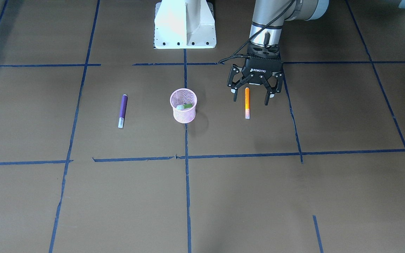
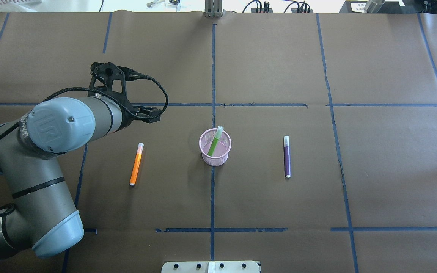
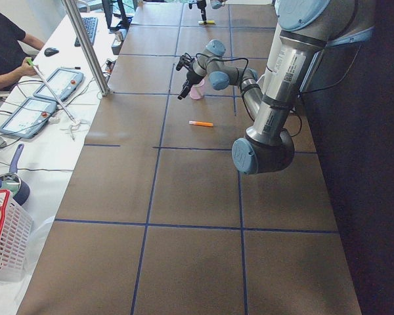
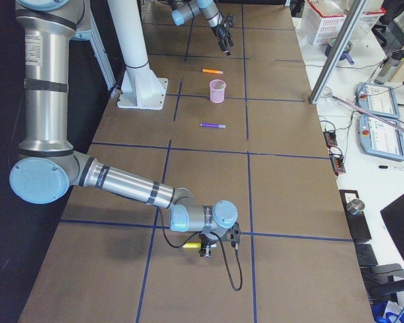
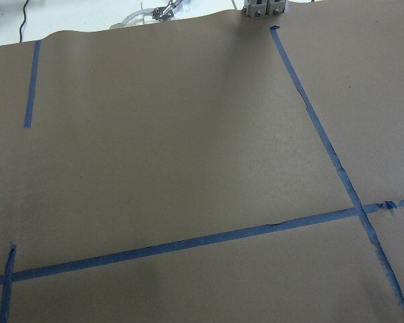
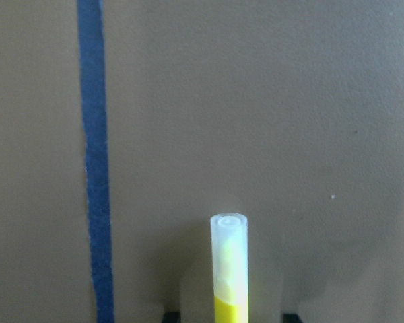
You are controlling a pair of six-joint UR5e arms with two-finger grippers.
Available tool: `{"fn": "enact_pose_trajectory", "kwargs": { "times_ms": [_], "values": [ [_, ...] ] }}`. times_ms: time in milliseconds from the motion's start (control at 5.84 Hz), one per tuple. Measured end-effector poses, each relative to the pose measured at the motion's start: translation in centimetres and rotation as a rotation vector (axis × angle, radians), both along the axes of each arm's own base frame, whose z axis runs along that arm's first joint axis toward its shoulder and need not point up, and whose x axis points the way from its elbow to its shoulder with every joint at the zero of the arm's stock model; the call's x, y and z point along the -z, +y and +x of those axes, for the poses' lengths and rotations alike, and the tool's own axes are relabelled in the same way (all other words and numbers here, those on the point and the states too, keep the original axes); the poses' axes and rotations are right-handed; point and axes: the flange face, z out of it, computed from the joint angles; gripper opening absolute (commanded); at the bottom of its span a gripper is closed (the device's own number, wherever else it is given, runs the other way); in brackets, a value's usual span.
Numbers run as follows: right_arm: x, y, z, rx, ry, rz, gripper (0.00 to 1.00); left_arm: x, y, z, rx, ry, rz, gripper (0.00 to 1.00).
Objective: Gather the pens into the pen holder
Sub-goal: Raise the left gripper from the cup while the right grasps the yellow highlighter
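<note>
The pink mesh pen holder point(image 1: 184, 111) stands near the table's middle with the green pen point(image 2: 213, 144) leaning inside it. The orange pen point(image 1: 247, 103) lies on the paper on the robot's left side. My left gripper point(image 1: 251, 100) hangs open above and just past the pen's end farther from the robot, with nothing between its fingers. The purple pen point(image 1: 122, 110) lies on the holder's other side. My right gripper point(image 4: 205, 250) sits low at the far right end of the table. A yellow pen point(image 6: 229, 269) shows in front of it; whether it is gripped I cannot tell.
The white robot pedestal point(image 1: 185, 24) stands behind the holder. Blue tape lines point(image 1: 187, 196) grid the brown paper. A metal pole point(image 3: 85, 46), a side desk with a seated person point(image 3: 3, 46) and a white basket point(image 3: 0, 243) lie beyond the table's edge.
</note>
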Motion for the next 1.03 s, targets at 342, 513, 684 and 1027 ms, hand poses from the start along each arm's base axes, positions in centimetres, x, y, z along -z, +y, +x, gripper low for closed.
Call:
{"fn": "enact_pose_trajectory", "kwargs": {
  "times_ms": [342,513,684,1027],
  "values": [
    [0.0,-0.1,-0.1,0.001,-0.002,0.001,0.00,0.1,0.0,-0.1,0.000,0.002,0.001,0.99],
    [0.6,-0.3,-0.1,0.003,-0.006,0.016,0.00,0.1,0.0,-0.1,0.000,0.002,0.001,0.99],
    [0.9,-0.4,-0.1,0.004,-0.010,0.050,0.00,0.1,0.0,-0.1,0.000,0.003,0.001,0.99],
    [3.8,-0.6,0.0,-0.051,-0.040,0.162,0.00,0.3,0.1,-0.5,0.002,0.008,0.004,0.98]
  ]
}}
